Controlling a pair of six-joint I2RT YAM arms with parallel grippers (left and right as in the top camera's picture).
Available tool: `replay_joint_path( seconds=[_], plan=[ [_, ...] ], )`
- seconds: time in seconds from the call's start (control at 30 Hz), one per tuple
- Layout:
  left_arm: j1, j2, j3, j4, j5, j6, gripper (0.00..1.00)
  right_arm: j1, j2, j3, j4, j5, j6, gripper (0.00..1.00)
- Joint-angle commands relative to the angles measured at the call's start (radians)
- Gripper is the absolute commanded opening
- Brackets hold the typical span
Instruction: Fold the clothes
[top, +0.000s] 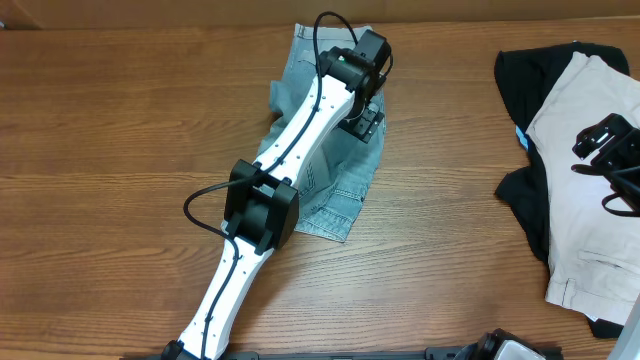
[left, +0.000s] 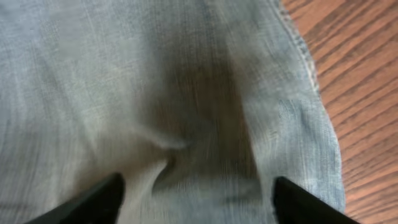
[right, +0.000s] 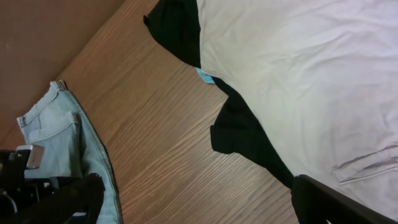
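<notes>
The light-blue denim shorts (top: 345, 180) lie on the wooden table at centre, partly folded, with my left arm stretched over them. My left gripper (top: 362, 124) hovers low over the upper right part of the shorts, open, nothing between its fingers. In the left wrist view the denim (left: 155, 93) fills most of the frame, with both fingertips (left: 196, 199) spread wide above a small crease. My right gripper (top: 605, 140) is open and empty at the far right, above the cream trousers. The shorts also show in the right wrist view (right: 68, 137) at the left.
Cream-beige trousers (top: 590, 200) lie on a black garment (top: 525, 80) at the right edge of the table. Both show in the right wrist view, the trousers (right: 298, 68) over the black cloth (right: 249, 143). Bare wood lies between them and the shorts.
</notes>
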Motion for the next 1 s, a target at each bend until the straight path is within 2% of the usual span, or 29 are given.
replay_joint_path(
  seconds=[0.0,0.1,0.17,0.2,0.23,0.3,0.47,0.67,0.7,0.77,0.83,0.87,0.93,0.97],
  plan=[
    [-0.018,0.014,-0.038,0.019,0.014,-0.003,0.73,-0.005,0.004,0.025,0.002,-0.008,-0.007,1.0],
    [-0.019,0.014,-0.083,0.041,0.004,-0.031,0.72,-0.005,0.006,0.024,0.002,-0.008,-0.007,1.0],
    [-0.019,0.014,-0.112,0.047,0.005,-0.035,0.66,-0.005,0.006,0.024,0.002,-0.008,-0.007,1.0],
    [-0.019,0.014,-0.12,0.047,0.004,-0.034,0.56,-0.005,0.006,0.024,0.002,-0.007,-0.007,1.0],
    [-0.019,0.014,-0.121,0.042,0.001,-0.034,0.42,-0.005,0.006,0.024,0.003,-0.006,-0.007,1.0],
    [-0.019,0.013,-0.119,0.036,-0.015,-0.035,0.04,-0.005,0.007,0.024,0.003,-0.004,-0.007,1.0],
    [-0.018,-0.001,-0.041,-0.01,-0.017,-0.053,0.04,-0.005,0.007,0.024,0.005,-0.005,-0.007,1.0],
    [0.011,-0.05,0.24,-0.172,-0.018,-0.056,0.04,-0.005,0.007,0.024,0.006,-0.005,-0.007,1.0],
    [0.019,-0.059,0.287,-0.196,-0.018,-0.051,0.07,-0.005,0.007,0.024,0.006,-0.005,-0.007,1.0],
    [0.039,-0.07,0.37,-0.231,-0.018,-0.041,0.21,-0.005,0.007,0.024,0.006,-0.005,-0.006,1.0],
    [0.063,-0.073,0.443,-0.259,-0.017,-0.022,0.17,-0.005,0.007,0.024,0.006,-0.005,-0.006,1.0],
    [0.076,-0.073,0.466,-0.268,-0.017,-0.022,0.18,-0.005,0.007,0.024,0.006,-0.005,-0.006,1.0],
    [0.101,-0.073,0.487,-0.281,-0.009,-0.022,0.04,-0.005,0.007,0.024,0.006,-0.005,-0.006,1.0],
    [0.113,-0.073,0.486,-0.286,-0.005,-0.022,0.04,-0.005,0.007,0.024,0.006,-0.005,-0.006,1.0]
  ],
)
